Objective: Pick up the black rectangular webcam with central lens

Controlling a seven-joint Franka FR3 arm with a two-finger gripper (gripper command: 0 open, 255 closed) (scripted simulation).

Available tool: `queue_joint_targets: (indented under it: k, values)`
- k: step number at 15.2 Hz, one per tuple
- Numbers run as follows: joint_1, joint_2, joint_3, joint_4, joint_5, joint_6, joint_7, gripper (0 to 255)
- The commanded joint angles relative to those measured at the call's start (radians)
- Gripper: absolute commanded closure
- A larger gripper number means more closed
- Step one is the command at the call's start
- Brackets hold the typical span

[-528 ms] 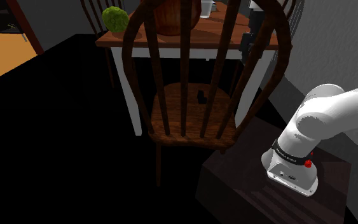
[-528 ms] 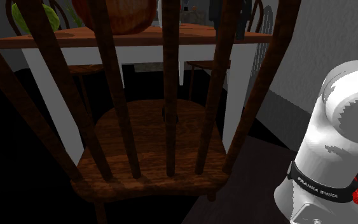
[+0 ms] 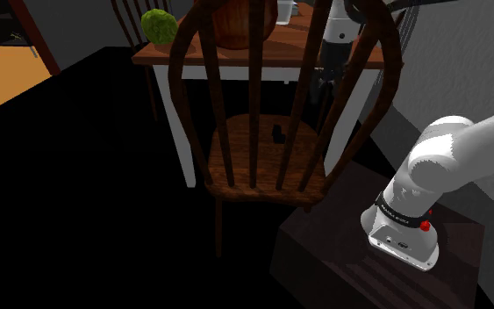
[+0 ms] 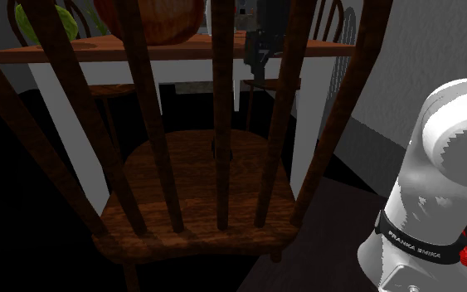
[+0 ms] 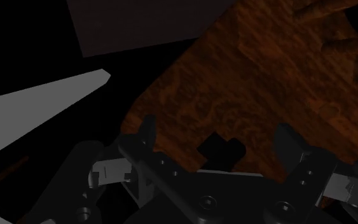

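Note:
A small black webcam (image 3: 278,133) lies on the wooden seat (image 3: 262,162) of a spindle-back chair. In the wrist view the webcam (image 5: 222,153) is a dark block on the seat (image 5: 247,76), below and between my two fingers (image 5: 147,133). My black gripper (image 3: 322,86) hangs open above the seat's far side, to the shoulder view's right of the webcam and well above it. In the second exterior view the gripper (image 4: 260,51) shows behind the chair's spindles, near the table's edge. Nothing is held.
The chair's back spindles (image 3: 255,88) stand between the cameras and the seat. Behind it is a wooden-topped table (image 3: 170,54) with white legs, bearing a green leafy ball (image 3: 159,26) and a brown round vessel (image 3: 245,22). The stand (image 3: 385,263) is at lower right.
The gripper has come down and toward the shoulder view's left, from beside the table top to a spot over the chair seat. The webcam has not moved.

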Motion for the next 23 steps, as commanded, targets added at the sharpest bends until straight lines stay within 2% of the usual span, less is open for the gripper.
queue_joint_targets:
  k: [1,8,15,23]
  values:
    - [-0.003,0.045,0.010,-0.029,0.002,0.092,0.020,0]
    - [-0.016,0.262,0.046,-0.064,-0.002,0.394,0.096,0]
    - [-0.040,0.534,0.076,-0.014,-0.041,0.664,0.191,0]
    - [-0.045,0.629,0.079,-0.039,-0.059,0.787,0.210,0]
